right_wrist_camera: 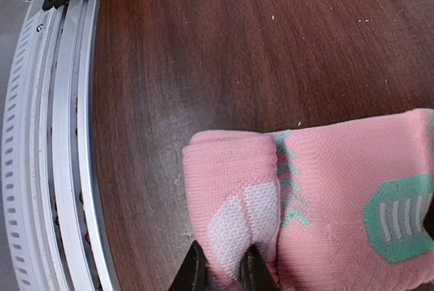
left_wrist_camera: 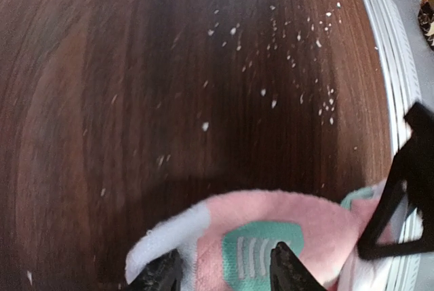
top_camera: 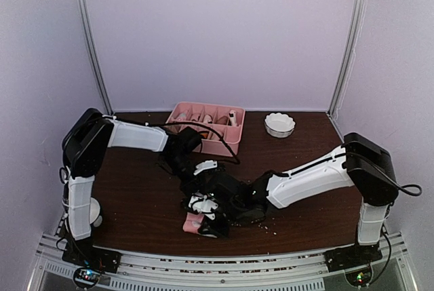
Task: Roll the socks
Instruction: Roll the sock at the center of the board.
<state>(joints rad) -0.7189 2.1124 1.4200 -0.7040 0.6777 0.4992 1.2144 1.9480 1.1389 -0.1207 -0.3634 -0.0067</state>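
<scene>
A pink sock (top_camera: pixel 192 222) with teal and white patches lies near the table's front edge, between the two arms. In the right wrist view one end of the sock (right_wrist_camera: pixel 325 169) is rolled into a tight fold, and my right gripper (right_wrist_camera: pixel 225 267) is shut on that roll at its white patch. My left gripper (left_wrist_camera: pixel 224 264) is part open over a raised fold of the sock (left_wrist_camera: pixel 285 216), one finger at the white edge and the other on the teal patch. From above, the left gripper (top_camera: pixel 201 204) sits just behind the right gripper (top_camera: pixel 211 228). No other sock shows.
A pink divided tray (top_camera: pixel 178 111) stands at the back centre, and a small white bowl (top_camera: pixel 279 125) to its right. White crumbs (left_wrist_camera: pixel 271 33) dot the dark wooden table. The metal rail (right_wrist_camera: pixel 47 135) runs along the front edge, close to the sock.
</scene>
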